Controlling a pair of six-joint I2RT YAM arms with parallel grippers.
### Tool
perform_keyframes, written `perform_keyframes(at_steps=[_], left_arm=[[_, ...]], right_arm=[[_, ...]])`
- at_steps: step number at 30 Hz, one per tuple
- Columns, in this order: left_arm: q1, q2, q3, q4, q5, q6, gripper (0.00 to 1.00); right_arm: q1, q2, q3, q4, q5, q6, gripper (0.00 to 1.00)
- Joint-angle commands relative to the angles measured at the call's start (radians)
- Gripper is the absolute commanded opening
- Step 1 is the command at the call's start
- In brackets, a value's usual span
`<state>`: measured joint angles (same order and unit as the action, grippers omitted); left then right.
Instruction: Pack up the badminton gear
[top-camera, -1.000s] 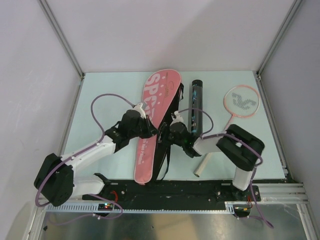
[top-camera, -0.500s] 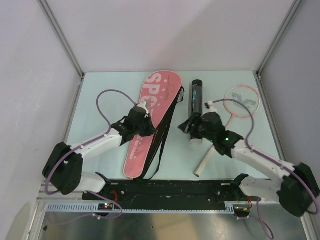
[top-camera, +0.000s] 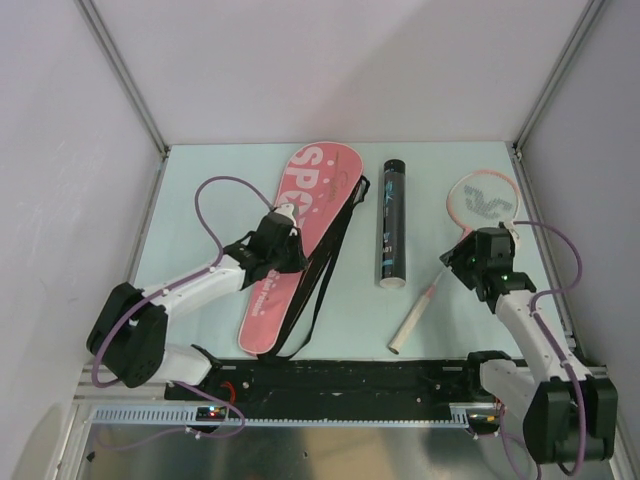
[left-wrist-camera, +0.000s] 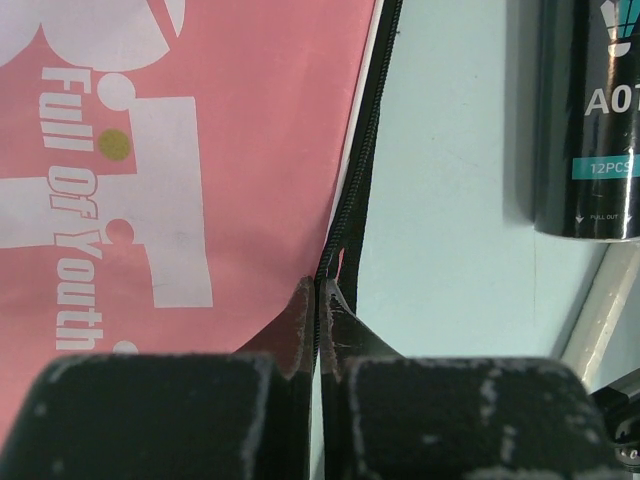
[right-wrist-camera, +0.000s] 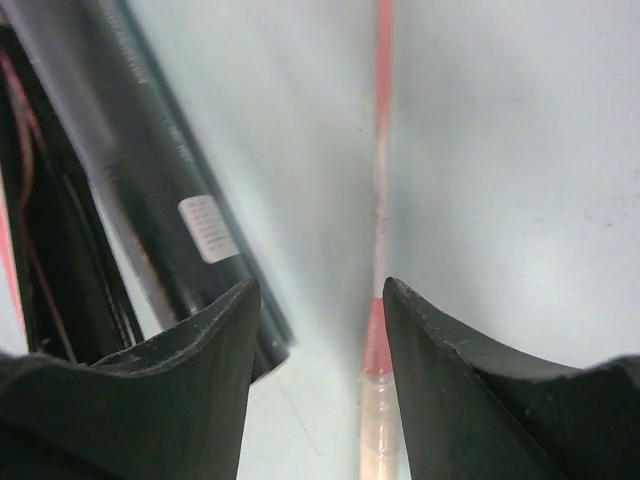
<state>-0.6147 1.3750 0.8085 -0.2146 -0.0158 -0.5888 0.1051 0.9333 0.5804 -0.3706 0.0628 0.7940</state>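
At the near edge of a pale green bench (top-camera: 200, 200) two robot arms are bolted side by side. Nearest of the gear, just past the near end of a black printed tube (top-camera: 391, 220) and slightly to its right, lies the white handle (top-camera: 404, 335) of a pink-framed racket (top-camera: 484, 203). Its thin shaft (right-wrist-camera: 381, 150) slants away to the right of the tube, without touching it. The right claw (right-wrist-camera: 320, 295) hangs low over that shaft, level with the tube's near end. Its two dark fingers stand apart with nothing between them, and the shaft runs along the inner edge of the right-hand finger. To the left of the tube, the left claw (left-wrist-camera: 320, 300) has its fingers pressed together on the black zipper edge of a pink racket case (top-camera: 310, 200). The case lies flat with white lettering on top, at a slight slant. Its narrow end is nearer than the tube's near end, and its broad rounded end is just left of the tube's far end. A black strap (top-camera: 325, 285) trails along the side of the case that faces the tube. The tube lies lengthwise, running near to far. Farthest away, to the right of the tube's far end, rests the racket's round strung head.
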Motion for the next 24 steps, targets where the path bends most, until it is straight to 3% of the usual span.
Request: perform_keyframes(at_steps=[1,10,19,24], left_arm=[[0.009,0.003,0.042,0.003,-0.033,0.031,0.0],[0.01,-0.003,0.046,0.002,-0.018,0.022,0.0],[0.009,0.002,0.047,0.002,-0.01,0.017,0.0],[0.009,-0.002,0.046,0.002,-0.008,0.006,0.0]], right_arm=[[-0.103,0.075,-0.006,0.056,-0.097,-0.057,0.57],[-0.143,0.269,-0.007,0.157,-0.185,-0.037,0.53],[-0.11,0.388,0.002,0.149,-0.141,-0.02,0.51],[-0.062,0.474,0.028,0.159,-0.126,-0.017,0.45]])
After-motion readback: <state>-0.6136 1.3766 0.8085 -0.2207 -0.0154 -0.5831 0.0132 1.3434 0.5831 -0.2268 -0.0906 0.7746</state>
